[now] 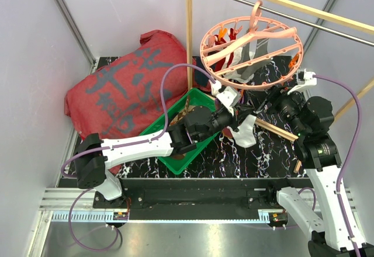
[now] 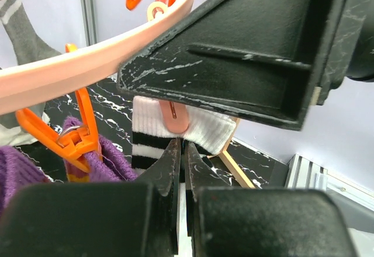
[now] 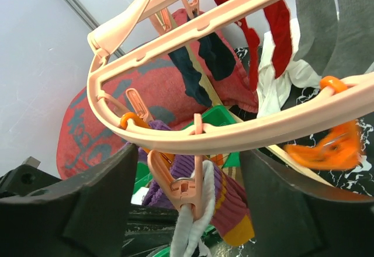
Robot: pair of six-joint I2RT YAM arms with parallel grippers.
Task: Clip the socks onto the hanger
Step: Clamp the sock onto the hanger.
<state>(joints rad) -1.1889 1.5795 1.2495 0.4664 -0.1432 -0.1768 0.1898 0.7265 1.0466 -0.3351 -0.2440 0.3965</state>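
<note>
My left gripper was pressed together, with a thin strip of white cloth showing between its fingers. It was pinching the white sock just below its black-striped cuff. A pink clip above my fingertips was clamped on the top edge of that cuff. Just to one side, an orange clip held a purple striped sock on the same rim.

My right gripper was spread wide. One finger was on each side of the pink clip, and the rim ran across above them. The pink clip and the white sock hung in that gap. Seen from my left wrist, one of those fingers sat right above the clip.

The hanger dangled tilted by its hook from the rail, above the far right of the table. On its far side hung a red sock, a navy sock and a grey sock. A green tray lay under my left arm, and a big red cloth was heaped beyond it at the back left.
</note>
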